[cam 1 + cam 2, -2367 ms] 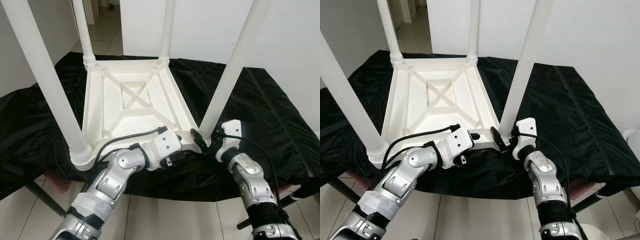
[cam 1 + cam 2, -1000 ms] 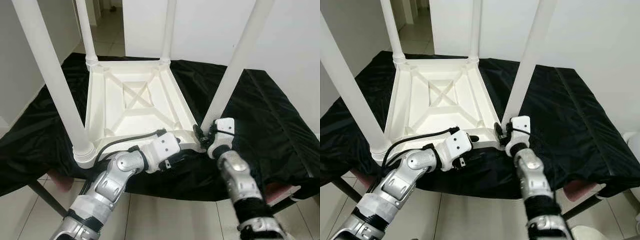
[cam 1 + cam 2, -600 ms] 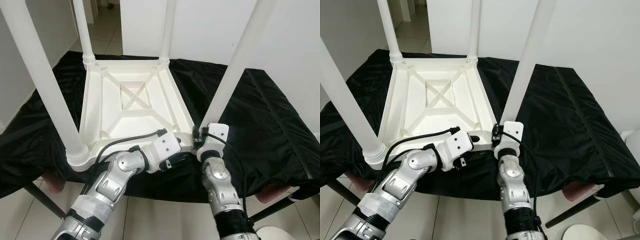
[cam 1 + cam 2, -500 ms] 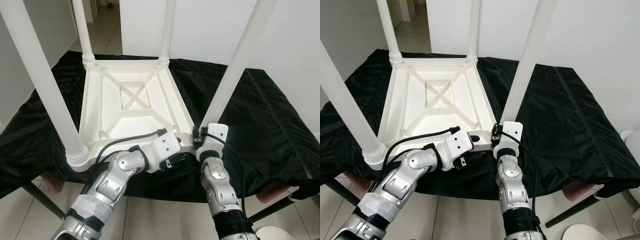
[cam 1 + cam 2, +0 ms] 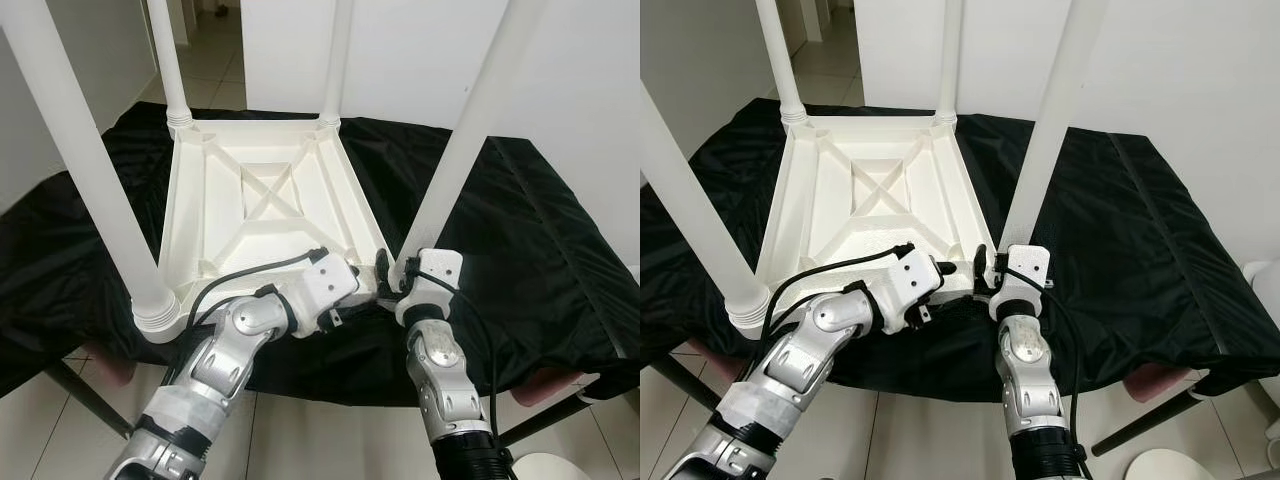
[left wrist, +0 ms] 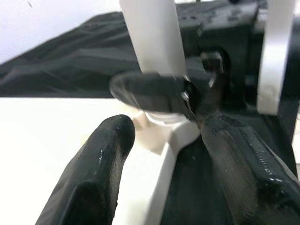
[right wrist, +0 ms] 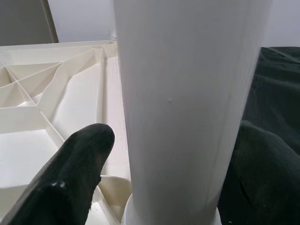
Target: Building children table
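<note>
Left eye view: a white children table [image 5: 265, 205] lies upside down on a black cloth [image 5: 530, 250], its four legs pointing up. Both grippers meet at the near right corner, at about 5 o'clock of the tabletop.
Right eye view: the right gripper [image 5: 992, 272] sits at the foot of the near right leg [image 5: 1040, 130]; the left gripper [image 5: 940, 268] reaches in over the near rim from 7 o'clock. A pale round object [image 5: 1160, 465] shows on the floor at lower right.
Left wrist view: left fingers [image 6: 98, 168] stand wide apart, straddling the table's rim, one over the white underside, one over the cloth. Beyond them, a blurred black finger [image 6: 150, 91] of the other gripper lies across the leg base.
Right wrist view: the leg stands between the right fingers [image 7: 70, 178], which are spread around it; whether they press on it I cannot tell. The ribbed underside lies behind.
</note>
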